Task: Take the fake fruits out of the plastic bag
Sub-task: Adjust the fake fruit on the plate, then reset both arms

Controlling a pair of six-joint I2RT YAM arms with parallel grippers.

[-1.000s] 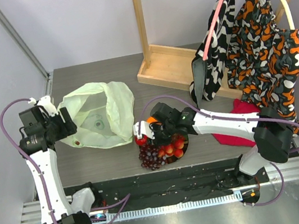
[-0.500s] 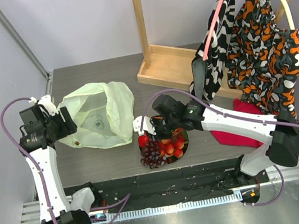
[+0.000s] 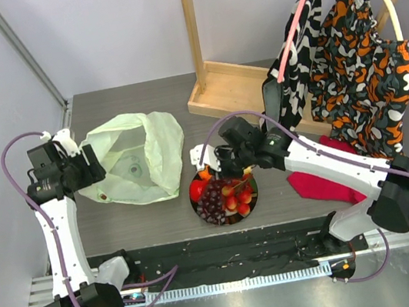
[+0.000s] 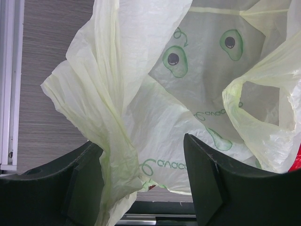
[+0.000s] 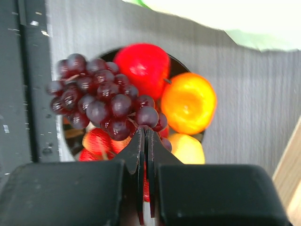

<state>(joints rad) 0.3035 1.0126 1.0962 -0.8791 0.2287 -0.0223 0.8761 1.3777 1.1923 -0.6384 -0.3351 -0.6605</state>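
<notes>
The grey worktop [image 3: 142, 101] carries everything. At its far side, well beyond the right claw [image 5: 143, 134], stands a wooden rack [image 3: 226, 92] hung with patterned garments [image 3: 363, 74].

The plastic bag [image 3: 153, 150] lies slumped and open-mouthed directly in front of the left claw [image 4: 139, 146]. That claw sits at the bag's left rim with its jaws spread wide. In its wrist view a fold of the pale green film runs down between the two fingers, close against the left one, but nothing is pinched. One small red thing shows at the bag's near edge, just below this claw in the overhead view.

A red cloth [image 3: 322, 181] lies under the right forearm, behind its claw.

Apart from the grapes, the fake fruits sit off the bag on a round dark-rimmed plate [image 5: 69, 135], right under the right claw. This claw's jaws are pressed fully together on the stem of the grape bunch, which hangs just over the plate.

In the right wrist view:
- The dark grape bunch [image 5: 99, 101] spreads just ahead and to the left of the tips, its nearest grape almost touching them.
- The red apple [image 5: 141, 66] lies straight beyond the tips.
- The orange [image 5: 188, 101] lies ahead to the right.
- The yellow lemon [image 5: 187, 148] lies close beside the fingers on the right.
- A strawberry [image 5: 96, 143] lies on the left, half under the grapes.
</notes>
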